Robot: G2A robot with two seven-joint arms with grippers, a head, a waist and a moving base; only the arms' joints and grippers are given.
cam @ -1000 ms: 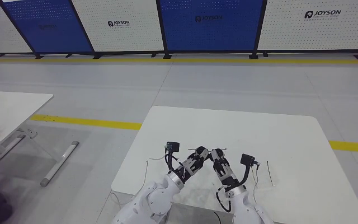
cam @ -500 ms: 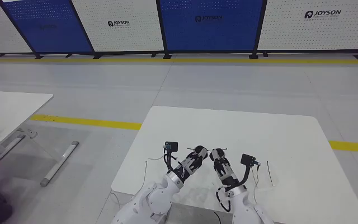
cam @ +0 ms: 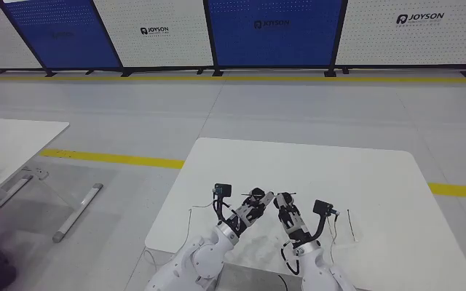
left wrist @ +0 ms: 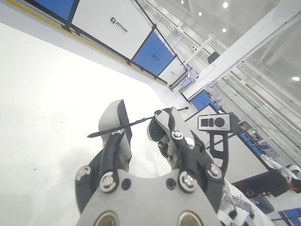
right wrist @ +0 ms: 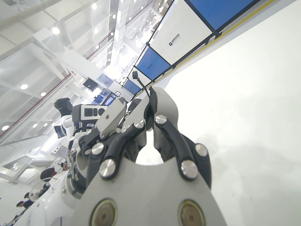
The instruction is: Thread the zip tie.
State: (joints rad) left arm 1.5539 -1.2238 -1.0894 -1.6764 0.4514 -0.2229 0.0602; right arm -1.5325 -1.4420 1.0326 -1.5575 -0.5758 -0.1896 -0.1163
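White table under both sets of jaws, stretching well ahead of them. Blue and white panels far beyond the fingertips, past a yellow floor line. Left gripper low over the table's near part: jaws spread, clear gap between the pads. Right gripper just beside it on the inner side: jaws pressed together, pinching the zip tie. Grey wrist camera of the right arm just past the inner left finger. Tie black, thin, straight. Runs across the open left jaws: pointed tail out past the outer left finger, middle spanning the gap, far part behind the tip of the inner left finger, small square head poking out beyond. Seen from the right wrist, rises from between the closed right fingertips, bends slightly, ends in that head above them. Cannot tell whether touching either left pad. Off to the outer side of the right jaws, well apart, a thin dark strip flat on the table
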